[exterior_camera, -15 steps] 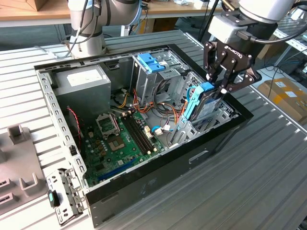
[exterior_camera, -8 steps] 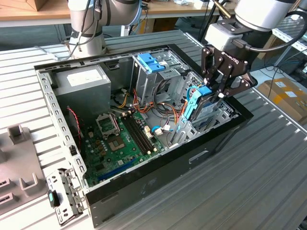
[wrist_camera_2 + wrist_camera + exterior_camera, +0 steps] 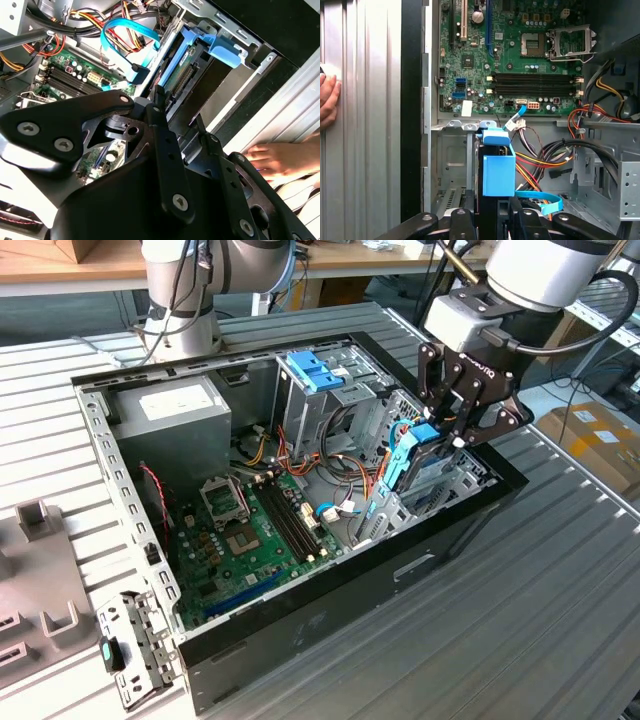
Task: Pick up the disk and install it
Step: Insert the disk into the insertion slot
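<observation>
Half sunk into the drive bay [image 3: 470,478] at the computer case's [image 3: 330,612] corner, holding the disk [image 3: 428,462] on edge in the gripper [image 3: 452,435], seemingly clamped on its upper end, so the blue rails [image 3: 403,458] line up with the bay's sides, with a person's hand [image 3: 327,100] resting just outside.

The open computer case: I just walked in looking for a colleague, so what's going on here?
A robot arm's end effector grips the disk, held on edge by its blue rails at the mouth of the drive bay, in the computer case corner on the exterior view's right. The disk stands up out of the bay, not seated. A person's hand rests on the table beside the case.
</observation>
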